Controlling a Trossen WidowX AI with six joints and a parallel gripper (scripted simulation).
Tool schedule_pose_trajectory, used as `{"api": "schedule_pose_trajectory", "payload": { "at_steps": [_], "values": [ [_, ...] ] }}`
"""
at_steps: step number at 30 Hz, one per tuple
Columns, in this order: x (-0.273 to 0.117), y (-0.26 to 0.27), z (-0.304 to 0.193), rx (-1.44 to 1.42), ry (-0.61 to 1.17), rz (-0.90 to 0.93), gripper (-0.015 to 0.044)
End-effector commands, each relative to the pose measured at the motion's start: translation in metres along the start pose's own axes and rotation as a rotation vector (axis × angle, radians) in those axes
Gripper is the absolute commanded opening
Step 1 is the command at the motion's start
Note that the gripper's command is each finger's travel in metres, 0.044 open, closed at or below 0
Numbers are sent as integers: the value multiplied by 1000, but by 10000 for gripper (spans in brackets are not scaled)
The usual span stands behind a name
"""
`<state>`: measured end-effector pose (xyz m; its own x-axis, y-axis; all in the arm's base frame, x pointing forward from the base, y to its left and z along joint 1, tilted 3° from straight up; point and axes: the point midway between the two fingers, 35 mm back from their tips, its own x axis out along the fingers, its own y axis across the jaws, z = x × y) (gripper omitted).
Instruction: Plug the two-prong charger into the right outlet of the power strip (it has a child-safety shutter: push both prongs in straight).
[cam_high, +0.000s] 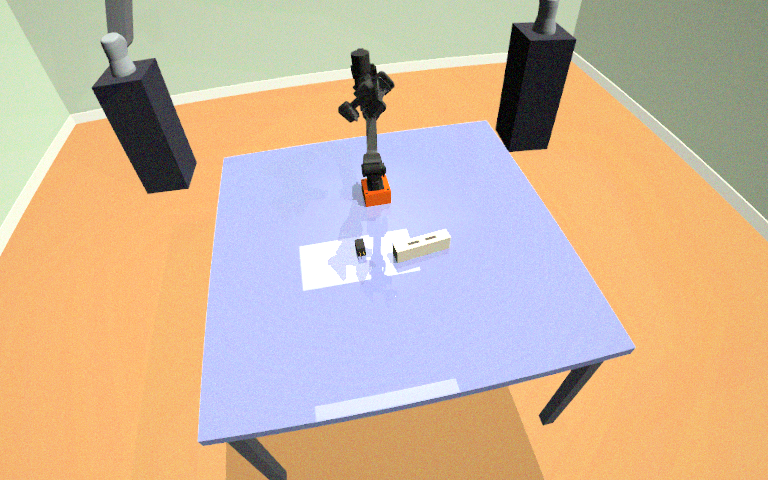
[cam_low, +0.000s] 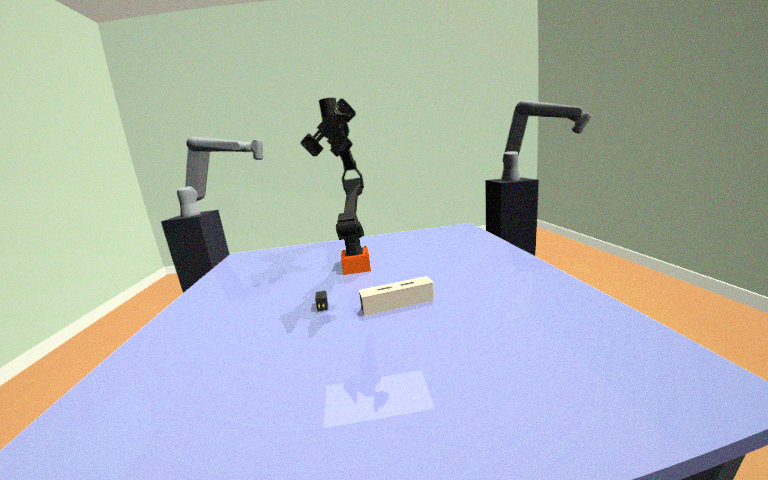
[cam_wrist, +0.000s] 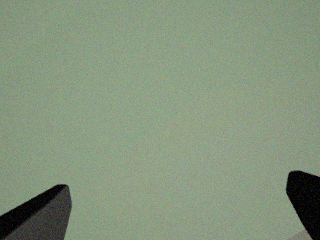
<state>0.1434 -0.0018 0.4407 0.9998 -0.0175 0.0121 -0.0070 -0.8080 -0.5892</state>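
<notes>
The black charger (cam_high: 360, 246) (cam_low: 321, 297) lies on the table, left of the power strip, with its two brass prongs (cam_low: 321, 306) toward the top and exterior views. The cream power strip (cam_high: 424, 249) (cam_low: 397, 299) stands on the table with two dark outlets on its top face; the right outlet (cam_high: 430, 237) (cam_low: 407, 283) shows no plug in it. My gripper (cam_high: 367, 97) (cam_low: 328, 126) (cam_wrist: 182, 190) is open and empty, raised high above the arm's base, far from charger and strip. The wrist view shows only wall and ceiling between the spread fingers.
The orange arm base (cam_high: 377, 196) (cam_low: 355, 262) stands on the blue table (cam_high: 419, 322) (cam_low: 509, 367) behind the charger and strip. Two dark pedestals (cam_high: 148, 130) (cam_high: 532, 90) with grey arms stand beyond the table, at the back left and back right. Bright light patches and arm shadows fall on the tabletop.
</notes>
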Motion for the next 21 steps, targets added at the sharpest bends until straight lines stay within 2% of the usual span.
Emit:
{"api": "schedule_pose_trajectory", "payload": {
  "at_steps": [1,21],
  "values": [
    [19,11,7,95,-45,58,440],
    [89,63,46,536,-181,346,440]
  ]
}}
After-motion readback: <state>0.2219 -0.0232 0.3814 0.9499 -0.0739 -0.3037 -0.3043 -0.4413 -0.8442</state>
